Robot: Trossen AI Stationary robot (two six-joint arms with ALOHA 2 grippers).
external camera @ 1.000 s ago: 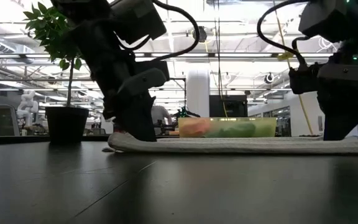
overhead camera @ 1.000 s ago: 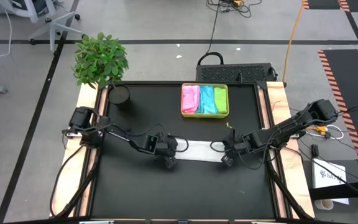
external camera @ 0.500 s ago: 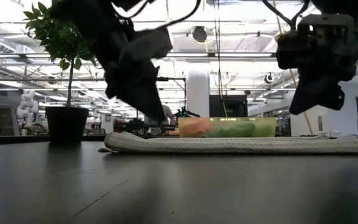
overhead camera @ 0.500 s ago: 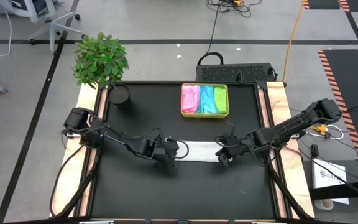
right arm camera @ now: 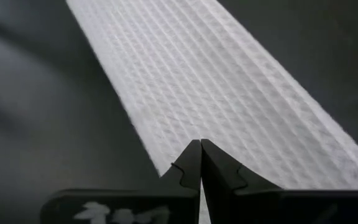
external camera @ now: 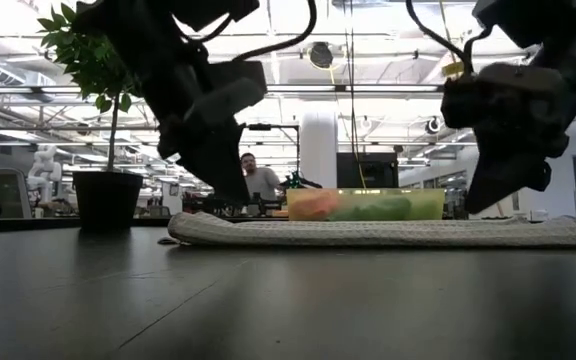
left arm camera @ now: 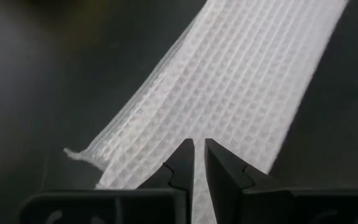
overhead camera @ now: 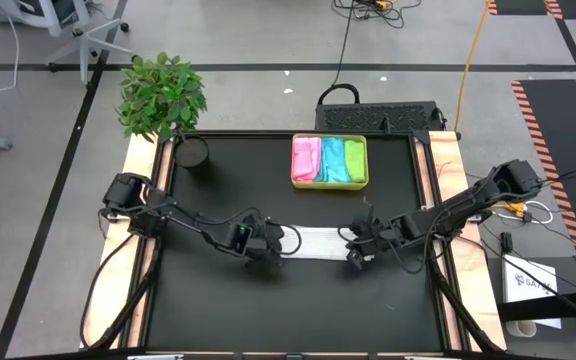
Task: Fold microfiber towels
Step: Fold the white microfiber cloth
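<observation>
Black tabletop [overhead camera: 218, 300] fills the workspace, and on it we have both grippers down at the ends of one white towel. Our left gripper [left arm camera: 199, 163] hovers over the towel's left end with its fingers almost together, only a thin slit between them, and nothing pinched that we can see. Our right gripper [right arm camera: 201, 163] sits over the right end with its fingers fully pressed together, also empty as far as the wrist view shows. Between them lies the white towel [overhead camera: 318, 243], already folded into a long narrow band running left to right near the middle of the table; from the low view it rests flat, a few layers thick, with rounded edges. Its surface is a waffle weave of small squares, with one corner fraying out slightly at the left end. We judge it light, soft and limp, so it will sag and needs pinching at the end corners through all layers. Farther back, the yellow-green tray [overhead camera: 329, 183] holds pink, blue and green towels, folded side by side.
</observation>
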